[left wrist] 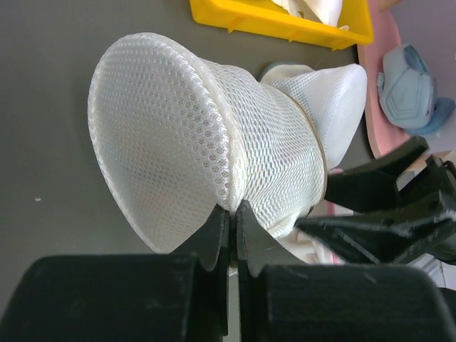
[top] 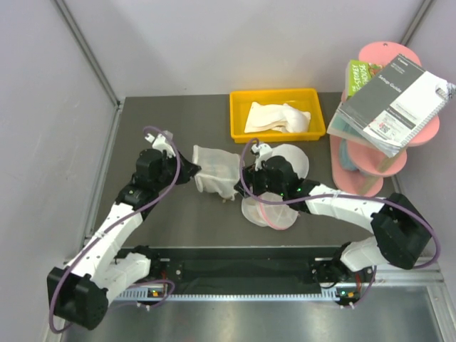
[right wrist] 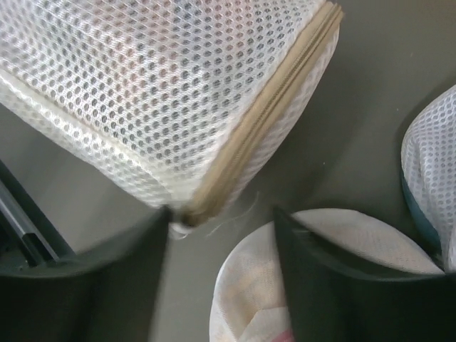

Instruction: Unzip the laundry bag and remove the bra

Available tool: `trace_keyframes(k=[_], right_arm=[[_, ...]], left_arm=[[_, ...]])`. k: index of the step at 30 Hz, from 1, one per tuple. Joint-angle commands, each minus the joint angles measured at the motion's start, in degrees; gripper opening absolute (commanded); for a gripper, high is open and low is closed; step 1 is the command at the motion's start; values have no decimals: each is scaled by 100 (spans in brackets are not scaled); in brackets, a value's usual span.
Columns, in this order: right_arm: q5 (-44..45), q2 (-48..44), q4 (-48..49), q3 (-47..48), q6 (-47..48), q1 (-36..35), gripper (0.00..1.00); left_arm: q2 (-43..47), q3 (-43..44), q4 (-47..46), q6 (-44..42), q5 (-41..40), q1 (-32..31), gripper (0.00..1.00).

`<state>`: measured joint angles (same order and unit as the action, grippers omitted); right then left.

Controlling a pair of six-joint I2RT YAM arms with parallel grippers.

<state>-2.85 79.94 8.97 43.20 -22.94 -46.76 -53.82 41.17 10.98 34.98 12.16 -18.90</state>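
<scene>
Gripper L point(top: 191, 171): left-centre of table point(top: 142, 114), clenched on left edge of bag point(top: 217, 171). Wrist view: fingers point(left wrist: 214, 239) pinched together, mesh caught between; bag point(left wrist: 178, 135) bulging away from them. Bag mid-table, between both grippers, white mesh w/ tan zip point(right wrist: 263, 121) along one edge. Zip looks shut over visible stretch.

Gripper R point(top: 241, 187): at bag's right end, released, jaws apart. Wrist view: zip-end corner just beside one finger point(right wrist: 121, 271); touching or not, can't tell.

Pink-rimmed bag point(top: 271, 211): flat on table, near side of gripper R, partly under that arm. White mesh bag point(top: 296, 160): just behind the arm.

Yellow bin point(top: 239, 121): far side, white cloth point(top: 274, 117) inside.

Pink shelf point(top: 370, 171): far right, booklet point(top: 395, 100) on top, tilted.
</scene>
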Motion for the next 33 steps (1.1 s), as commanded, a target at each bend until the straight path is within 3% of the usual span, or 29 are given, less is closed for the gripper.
trace_keyframes(k=[1, 3, 7, 9, 12, 14, 16, 17, 20, 27, 33], right_arm=[[-119, -75, 105, 399, -9, -61, 44], [-84, -110, 17, 487, 87, -52, 26], [39, -75, -281, 707, 298, -52, 1], [66, -23, -413, 882, 404, -61, 0], [100, 56, -677, 1146, 553, -87, 0], [118, 109, -817, 1321, 667, -105, 0], [101, 170, -862, 1436, 738, -131, 0], [92, 240, -879, 1559, 808, -184, 0], [66, 486, -1028, 1831, 879, -341, 0], [416, 1172, -1301, 2482, 1002, -948, 0], [602, 1656, -1223, 2860, 554, -1142, 0]], left_arm=[[65, -197, -641, 158, 445, 280, 0], [-23, -232, -659, 114, 489, 307, 0], [-199, -250, -650, 35, 568, 316, 0], [-260, -224, -589, -17, 507, 325, 0], [-322, -101, -334, -228, 296, 334, 8], [-322, -30, -133, -404, 130, 325, 21], [-322, 75, -18, -518, 15, 325, 45], [-322, 93, 78, -545, -55, 334, 68], [-287, 207, 228, -659, -161, 334, 87], [249, 243, 519, -546, -478, 325, 91], [811, -214, 229, -264, 259, 316, 81]])
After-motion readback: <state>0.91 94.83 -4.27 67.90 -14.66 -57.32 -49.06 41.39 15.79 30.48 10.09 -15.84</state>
